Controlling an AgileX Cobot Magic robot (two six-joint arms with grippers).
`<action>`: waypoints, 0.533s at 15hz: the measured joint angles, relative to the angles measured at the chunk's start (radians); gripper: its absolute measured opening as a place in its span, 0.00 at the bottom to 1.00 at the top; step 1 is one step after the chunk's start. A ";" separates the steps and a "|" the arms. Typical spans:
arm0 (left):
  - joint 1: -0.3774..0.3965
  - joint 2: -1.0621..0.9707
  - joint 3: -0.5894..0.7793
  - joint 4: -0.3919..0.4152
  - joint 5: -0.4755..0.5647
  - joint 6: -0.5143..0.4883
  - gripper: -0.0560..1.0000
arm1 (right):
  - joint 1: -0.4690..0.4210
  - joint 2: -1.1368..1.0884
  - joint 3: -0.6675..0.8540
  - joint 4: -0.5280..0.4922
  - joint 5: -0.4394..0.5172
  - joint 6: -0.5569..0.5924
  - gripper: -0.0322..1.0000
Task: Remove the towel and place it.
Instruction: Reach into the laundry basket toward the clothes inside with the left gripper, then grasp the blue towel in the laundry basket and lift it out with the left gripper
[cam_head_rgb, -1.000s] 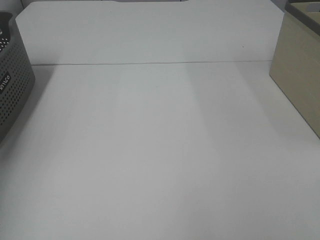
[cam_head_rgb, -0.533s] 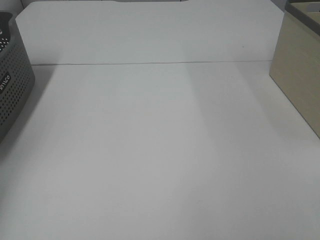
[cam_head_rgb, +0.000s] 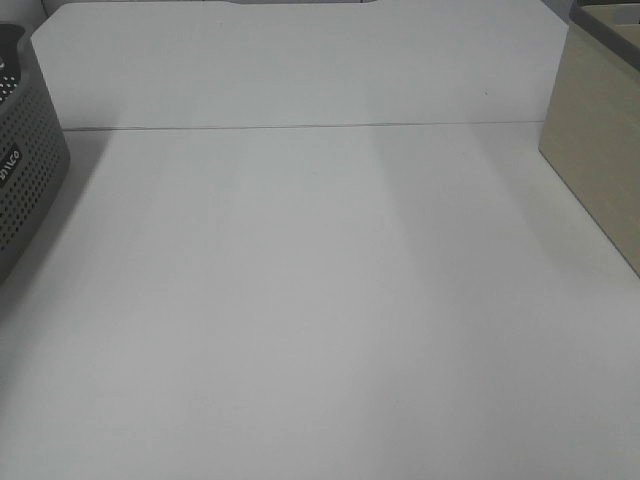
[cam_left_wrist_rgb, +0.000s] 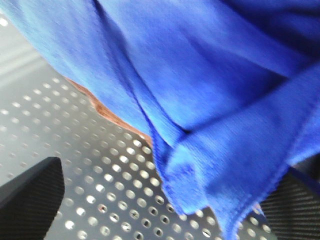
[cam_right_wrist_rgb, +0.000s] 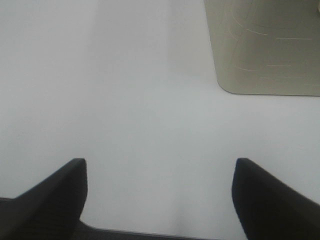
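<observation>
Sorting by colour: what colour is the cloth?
Royal blue; the plush towel shows best in left wrist view.

Royal-blue towel (cam_left_wrist_rgb: 200, 90), grey basket (cam_head_rgb: 25, 170) dotted with small holes, white table (cam_head_rgb: 320, 300), beige box (cam_head_rgb: 595, 170)

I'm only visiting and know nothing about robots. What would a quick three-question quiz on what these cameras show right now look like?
1. True or false: the towel lies spread out on the white table.
2. What stands at the table's right edge in the high view? A) a beige box B) a red bucket C) a glass jar
3. Fill in: the right gripper hangs above the table with its jaws ___.
Key: 1 false, it shows only in the left wrist view, against a perforated grey surface; 2 A; 3 open.
</observation>
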 joint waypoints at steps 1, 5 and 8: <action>0.000 0.004 0.000 0.005 -0.011 0.000 0.95 | 0.000 0.000 0.000 0.000 0.000 0.000 0.76; -0.001 0.020 -0.001 0.012 -0.004 0.008 0.85 | 0.000 0.000 0.000 0.000 0.000 0.000 0.76; -0.010 0.020 -0.001 0.013 0.042 0.014 0.74 | 0.000 0.000 0.000 0.000 0.000 0.000 0.76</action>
